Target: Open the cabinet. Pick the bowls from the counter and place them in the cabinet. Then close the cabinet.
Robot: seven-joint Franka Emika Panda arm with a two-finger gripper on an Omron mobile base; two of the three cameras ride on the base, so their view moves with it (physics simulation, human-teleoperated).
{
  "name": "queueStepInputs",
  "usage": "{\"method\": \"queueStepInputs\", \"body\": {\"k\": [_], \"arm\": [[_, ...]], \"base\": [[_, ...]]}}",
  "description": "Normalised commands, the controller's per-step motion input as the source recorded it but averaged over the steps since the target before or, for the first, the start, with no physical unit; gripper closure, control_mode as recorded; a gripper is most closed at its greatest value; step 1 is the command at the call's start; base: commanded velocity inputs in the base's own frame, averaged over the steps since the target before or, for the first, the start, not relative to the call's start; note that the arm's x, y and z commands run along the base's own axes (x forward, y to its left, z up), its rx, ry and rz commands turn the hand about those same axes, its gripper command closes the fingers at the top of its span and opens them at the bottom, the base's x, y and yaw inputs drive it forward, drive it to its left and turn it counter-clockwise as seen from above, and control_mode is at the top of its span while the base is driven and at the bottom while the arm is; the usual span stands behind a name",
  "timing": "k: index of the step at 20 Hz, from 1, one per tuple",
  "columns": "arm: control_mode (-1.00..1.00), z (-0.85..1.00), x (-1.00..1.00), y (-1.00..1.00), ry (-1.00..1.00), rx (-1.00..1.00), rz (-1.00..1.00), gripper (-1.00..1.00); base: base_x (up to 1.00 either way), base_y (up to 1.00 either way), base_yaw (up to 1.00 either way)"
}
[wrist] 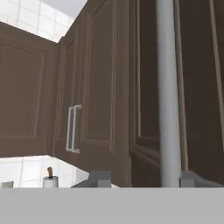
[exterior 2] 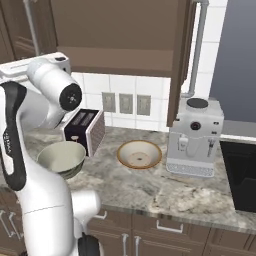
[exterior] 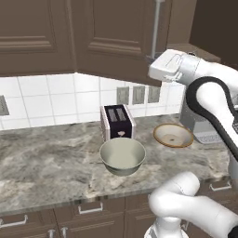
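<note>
Opening the cabinet [wrist: 109, 87] — hand [wrist: 170, 177] straddles its bar handle [wrist: 168, 87], fingers spread, not yet clenched; next, clench and pull.

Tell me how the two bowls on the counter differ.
The deep bowl is plain greyish-cream with tall sides; the shallow bowl is flatter, with an orange-yellow rim and a ring pattern inside. The deep bowl stands in front of the toaster, towards the counter's edge; the shallow bowl sits farther back, next to the coffee machine. Both rest upright and empty on the counter.
</note>
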Motion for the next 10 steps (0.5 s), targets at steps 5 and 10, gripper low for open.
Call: {"method": "queueStepInputs", "body": {"k": [5, 10], "arm": [[-1.0, -0.42, -0.99, 1.0, 0.0, 0.0, 0.13, 1.0], [-1.0, -0.02, -0.81, 0.93, -0.01, 0.0, 0.05, 1.0]], "base": [[0.0, 0.0, 0.0], [0.0, 0.0, 0.0]]}}
